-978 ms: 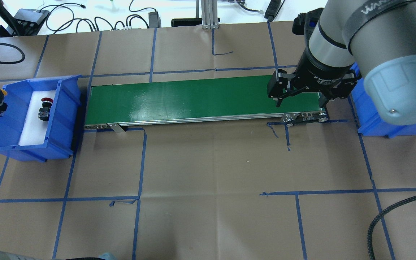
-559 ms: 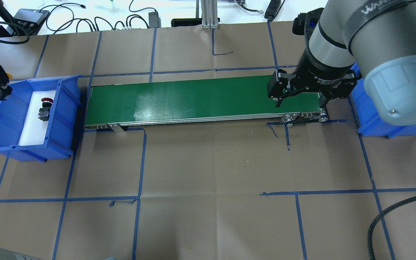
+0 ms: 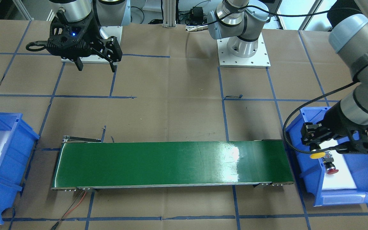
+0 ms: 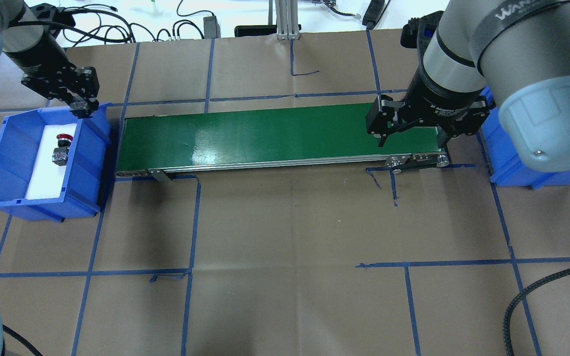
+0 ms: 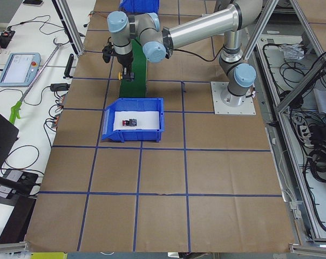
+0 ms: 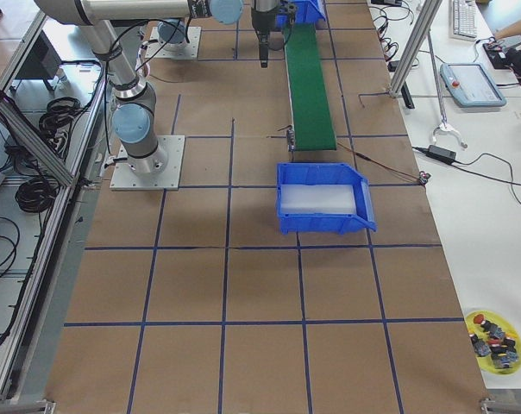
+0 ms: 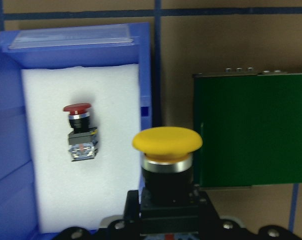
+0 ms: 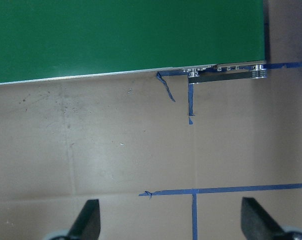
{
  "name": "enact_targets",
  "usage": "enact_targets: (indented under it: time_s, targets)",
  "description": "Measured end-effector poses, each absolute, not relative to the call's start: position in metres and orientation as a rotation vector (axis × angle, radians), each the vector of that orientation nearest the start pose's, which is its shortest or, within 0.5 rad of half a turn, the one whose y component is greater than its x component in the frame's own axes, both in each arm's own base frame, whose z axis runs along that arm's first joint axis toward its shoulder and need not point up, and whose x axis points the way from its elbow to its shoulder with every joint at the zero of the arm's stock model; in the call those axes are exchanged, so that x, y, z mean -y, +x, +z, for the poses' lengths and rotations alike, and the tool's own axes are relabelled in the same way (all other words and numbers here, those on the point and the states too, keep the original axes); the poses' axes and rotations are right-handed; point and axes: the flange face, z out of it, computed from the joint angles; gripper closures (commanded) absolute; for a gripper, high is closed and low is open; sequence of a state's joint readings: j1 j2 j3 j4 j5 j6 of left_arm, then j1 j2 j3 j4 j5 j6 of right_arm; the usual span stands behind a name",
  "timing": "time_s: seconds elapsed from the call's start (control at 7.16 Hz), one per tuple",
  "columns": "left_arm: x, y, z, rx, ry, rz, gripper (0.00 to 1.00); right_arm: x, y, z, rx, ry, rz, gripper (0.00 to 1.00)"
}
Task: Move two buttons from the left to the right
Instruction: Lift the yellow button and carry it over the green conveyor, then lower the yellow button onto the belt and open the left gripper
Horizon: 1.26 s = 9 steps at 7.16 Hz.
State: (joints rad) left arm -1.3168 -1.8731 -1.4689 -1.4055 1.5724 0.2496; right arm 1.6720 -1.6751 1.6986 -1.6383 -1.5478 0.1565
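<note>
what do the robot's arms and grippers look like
The left arm and right arm are silver-grey tubes with pale blue-grey joint caps. The left gripper and right gripper are black, two-fingered. A black braided cable loops to the left wrist; the right arm carries a black lettered strap.

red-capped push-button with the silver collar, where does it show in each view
Exterior front-facing: red-capped push-button at lower right, lying in the blue plastic bin.
Overhead exterior: far left, in that bin.
Exterior left: upper centre-left, in the near bin.
Exterior right: cannot be made out; that bin is tiny at the top edge.
Left wrist-mounted: left of centre.
Right wrist-mounted: not in it.
Shared landmark: green conveyor belt beside the bin.
</note>
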Motion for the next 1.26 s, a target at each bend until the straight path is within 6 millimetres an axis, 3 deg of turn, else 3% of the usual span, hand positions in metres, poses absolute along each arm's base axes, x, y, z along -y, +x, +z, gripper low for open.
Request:
enact_targets:
  time_s: [0.42, 0.56, 0.84, 0.98, 1.12, 1.26]
  targets:
    - [0.639, -0.045, 0.324, -3.146, 0.023, 0.102, 0.88, 0.436, 0.181, 0.480, -3.111, 0.085, -0.062, 0.00]
    - [0.639, -0.060, 0.301, -3.144, 0.037, 0.100, 0.88, 0.436, 0.181, 0.480, -3.111, 0.085, -0.062, 0.00]
    - [0.628, -0.070, 0.267, -3.137, 0.045, 0.010, 0.85, 0.436, 0.181, 0.480, -3.111, 0.085, -0.062, 0.00]
    - [0.620, -0.071, 0.258, -3.135, 0.037, -0.018, 0.73, 0.436, 0.181, 0.480, -3.111, 0.085, -0.062, 0.00]
    - [0.615, -0.072, 0.254, -3.135, 0.022, -0.029, 0.19, 0.436, 0.181, 0.480, -3.111, 0.085, -0.062, 0.00]
    - [0.613, -0.072, 0.252, -3.135, 0.010, -0.030, 0.01, 0.436, 0.181, 0.480, -3.111, 0.085, -0.063, 0.00]
